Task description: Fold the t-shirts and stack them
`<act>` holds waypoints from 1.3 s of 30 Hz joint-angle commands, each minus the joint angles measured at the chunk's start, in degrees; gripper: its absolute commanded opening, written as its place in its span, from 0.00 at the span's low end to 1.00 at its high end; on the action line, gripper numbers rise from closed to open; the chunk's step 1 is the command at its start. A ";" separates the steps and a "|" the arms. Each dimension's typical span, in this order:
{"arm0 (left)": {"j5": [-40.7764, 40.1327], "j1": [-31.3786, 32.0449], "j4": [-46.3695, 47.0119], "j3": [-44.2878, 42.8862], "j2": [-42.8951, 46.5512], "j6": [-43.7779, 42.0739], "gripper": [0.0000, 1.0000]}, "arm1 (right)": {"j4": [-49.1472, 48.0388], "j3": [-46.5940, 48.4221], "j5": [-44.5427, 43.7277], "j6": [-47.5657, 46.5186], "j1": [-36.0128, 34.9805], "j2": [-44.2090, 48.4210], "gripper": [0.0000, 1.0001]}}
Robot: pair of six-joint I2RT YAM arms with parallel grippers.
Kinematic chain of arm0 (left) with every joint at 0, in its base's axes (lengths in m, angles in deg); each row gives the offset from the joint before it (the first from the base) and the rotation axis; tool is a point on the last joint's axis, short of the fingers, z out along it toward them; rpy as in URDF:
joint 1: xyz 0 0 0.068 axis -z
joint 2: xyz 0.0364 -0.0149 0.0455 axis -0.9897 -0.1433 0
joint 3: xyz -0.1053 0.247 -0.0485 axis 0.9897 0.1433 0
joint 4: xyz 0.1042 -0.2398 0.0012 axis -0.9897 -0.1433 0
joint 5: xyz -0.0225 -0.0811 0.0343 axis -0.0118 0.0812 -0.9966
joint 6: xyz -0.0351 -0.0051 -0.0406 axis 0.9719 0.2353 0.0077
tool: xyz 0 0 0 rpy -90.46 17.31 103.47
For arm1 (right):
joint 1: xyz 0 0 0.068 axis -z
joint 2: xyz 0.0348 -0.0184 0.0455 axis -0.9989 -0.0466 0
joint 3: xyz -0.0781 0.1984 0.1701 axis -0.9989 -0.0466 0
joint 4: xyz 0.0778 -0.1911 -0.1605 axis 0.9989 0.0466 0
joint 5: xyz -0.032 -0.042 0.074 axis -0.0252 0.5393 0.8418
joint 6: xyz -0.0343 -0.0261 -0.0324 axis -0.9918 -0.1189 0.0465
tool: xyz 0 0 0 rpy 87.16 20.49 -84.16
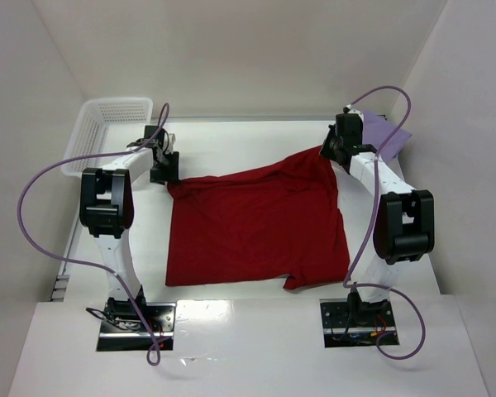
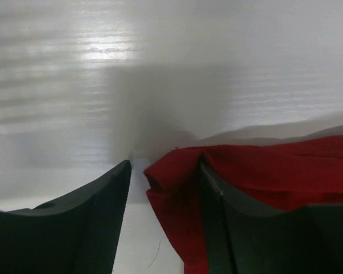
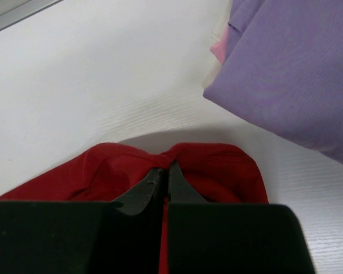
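Dark red t-shirt (image 1: pixel 256 227) lies spread over the middle of the desk (image 1: pixel 248 142). It is mostly flat, with one sleeve poking toward the near edge and its two far corners drawn out toward the arms. The right hand (image 1: pixel 337 147) has its fingers pressed together on the far-right corner. The right wrist view shows red cloth bunched around the closed tips, so that corner is pinched. The left hand (image 1: pixel 161 163) sits at the far-left corner with its fingers (image 2: pixel 257 228) spread. The cloth's corner lies in the gap against one finger, but nothing clamps it. Having a hand at each far corner suggests the far edge is meant to be carried over toward the near edge as a fold. For that, the left hand would have to close first, or only one side will rise and the cloth will skew.

The lavender t-shirt (image 1: pixel 390 132), folded square, rests in the far right corner just beside the right hand, with a pink edge (image 3: pixel 219 48) showing beneath it. It is close enough that a sideways swing could nudge the stack. The white basket (image 1: pixel 120 103) stands at the far left corner, beyond the left hand and apart from the cloth.
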 commanded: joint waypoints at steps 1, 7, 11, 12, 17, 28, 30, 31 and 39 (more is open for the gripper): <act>2.67 -0.36 0.97 -2.41 -0.64 -1.06 0.58 | -2.43 2.80 -0.41 0.28 0.36 -0.93 0.00; 3.54 -0.88 2.55 -2.95 -1.16 -0.45 0.40 | -2.43 2.80 -0.41 0.28 0.36 -0.93 0.00; 4.70 -0.88 2.55 -2.95 -1.69 0.08 0.19 | -2.43 2.80 -0.94 0.28 0.36 -0.93 0.00; 4.70 -0.88 2.55 -2.95 -1.69 0.08 0.15 | -2.43 2.80 -0.94 0.28 0.36 -0.93 0.00; 3.38 -0.88 1.85 -3.47 1.19 0.70 0.00 | -2.43 2.80 -0.94 0.28 0.36 -0.93 0.00; -7.43 -1.41 -2.44 -10.40 30.35 1.49 0.00 | 3.09 15.09 -2.35 -0.25 0.88 7.15 0.00; -8.48 -1.41 -3.51 -14.43 33.71 1.49 0.00 | 4.85 20.45 -2.35 -0.25 0.88 10.21 0.00; -8.49 -1.41 -4.04 -15.33 37.03 1.49 0.00 | 5.90 21.77 -2.35 -0.25 1.41 11.54 0.00; -10.59 -1.41 -3.79 -17.55 57.70 2.81 0.00 | 9.43 27.41 -3.31 -1.30 1.41 30.69 0.00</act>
